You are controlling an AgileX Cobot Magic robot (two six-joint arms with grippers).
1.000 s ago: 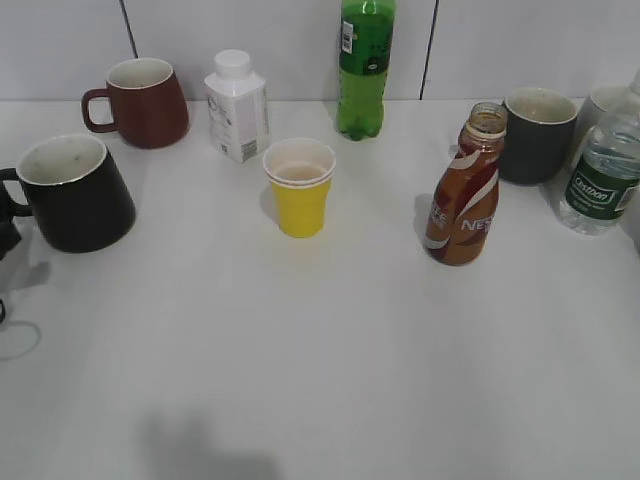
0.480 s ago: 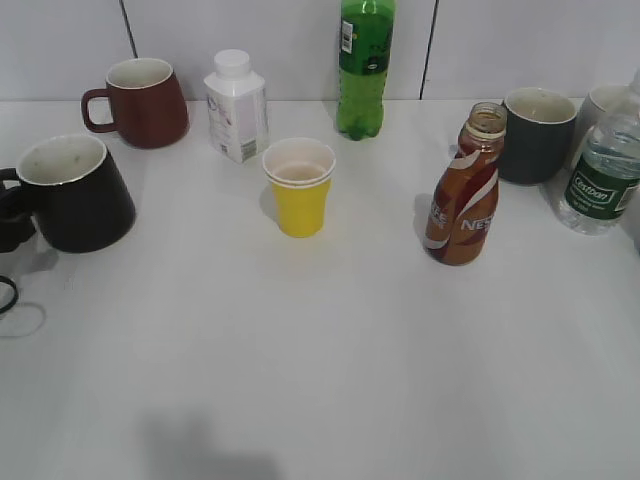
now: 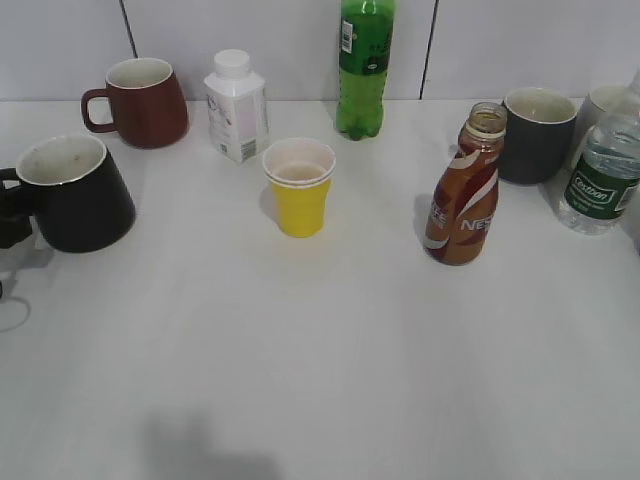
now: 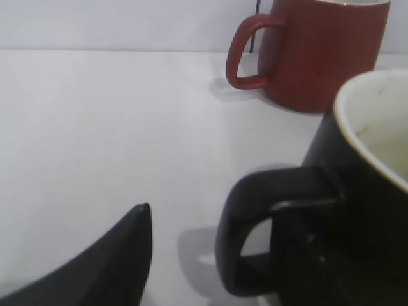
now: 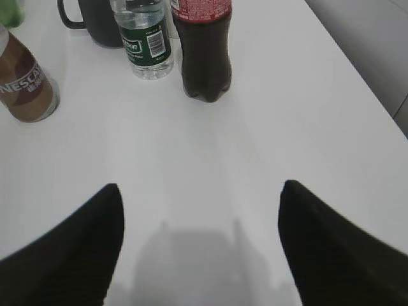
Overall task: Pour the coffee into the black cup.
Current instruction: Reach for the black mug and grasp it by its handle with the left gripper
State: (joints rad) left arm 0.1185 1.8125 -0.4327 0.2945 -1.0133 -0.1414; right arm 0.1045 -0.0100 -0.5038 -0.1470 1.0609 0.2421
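1. While the black cup [image 3: 68,192] stands upright at the far left of the table [image 3: 330,340], its loop handle [image 4: 268,236] points left toward the left gripper [image 3: 12,222], which sits right at it. The left wrist view shows one dark finger [image 4: 105,264] to the left of the handle with bare table between them; the other finger is hard to separate from the dark handle, but this claw is spread, not yet pinching.

2. To do this step well, I judge the fingers should straddle the handle loop squarely and close only once it lies between them. The mug widens toward its base and looks heavy, so a shallow pinch could let it swing.

3. The coffee sits in the brown Nescafe bottle [image 3: 463,188], uncapped and upright on the right, well apart from the cup, with a yellow paper cup [image 3: 299,186] between them. The right gripper [image 5: 201,245] is spread wide over bare table and holds nothing; the bottle [image 5: 24,80] lies to its far left.

4. Against the picture half a second ago, the left gripper has shifted slightly at the handle, and the cable loop at the left edge has slid partly out of sight. The cup, bottle and other vessels have not moved.
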